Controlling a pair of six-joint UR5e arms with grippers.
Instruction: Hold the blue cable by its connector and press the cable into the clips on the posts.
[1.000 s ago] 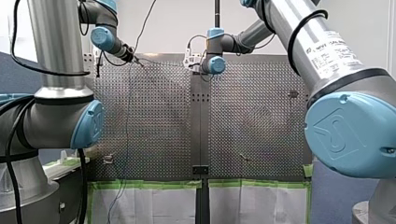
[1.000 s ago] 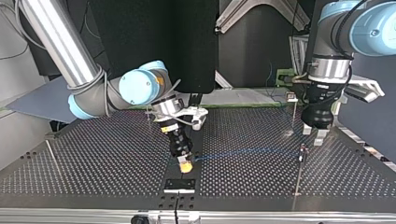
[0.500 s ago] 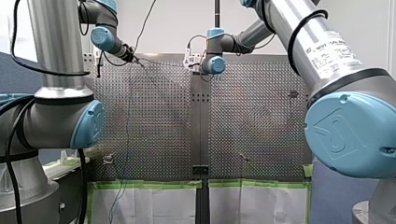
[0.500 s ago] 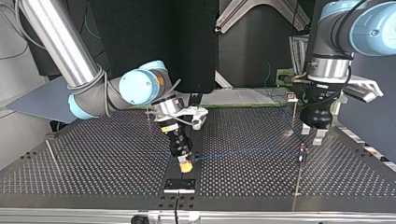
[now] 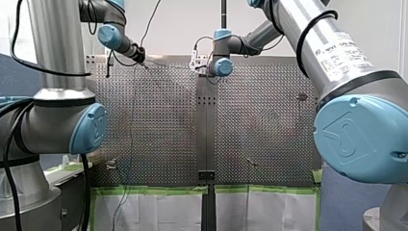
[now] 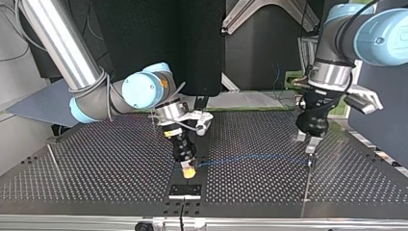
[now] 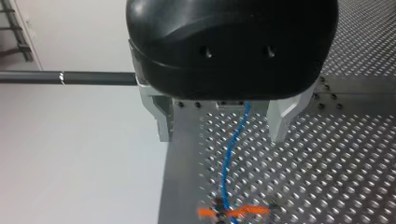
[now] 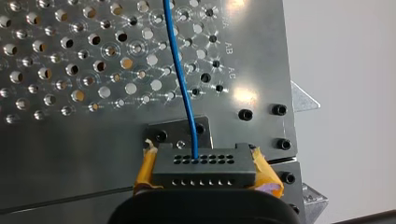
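Item: silver perforated metal table [image 6: 96, 159], carrying all that follows. Item: two grey-and-blue jointed arms, my right entering at the top view's left, my left at its right. Item: my right tool [image 6: 188, 169], closed, its yellow pads [image 8: 145, 173] clamped on either end of the black rectangular many-holed plastic connector [image 8: 204, 167], held low over the table's middle seam. Item: my left tool [image 7: 220, 137], black-bodied, its two metal fingers [image 7: 161, 119] spread wide and gripping nothing, one either side of the cable without touching it. Item: thin dark upright post [image 6: 306, 183], standing directly under my left tool. Item: thin blue cable [image 6: 250, 157], leaving the connector's hole row and running in a gentle, slack curve above the table, its long axis crosswise in the top view, from my right tool to the post. Item: small orange-and-dark fitting [image 7: 229, 211], blurred, lying ahead of my left tool on the cable's line; probably the post's clip. Note: my left arm is nearer the clip; the pressing appears to fall to it, straight ahead along the open fingers, while my right tool holds the cable's end.
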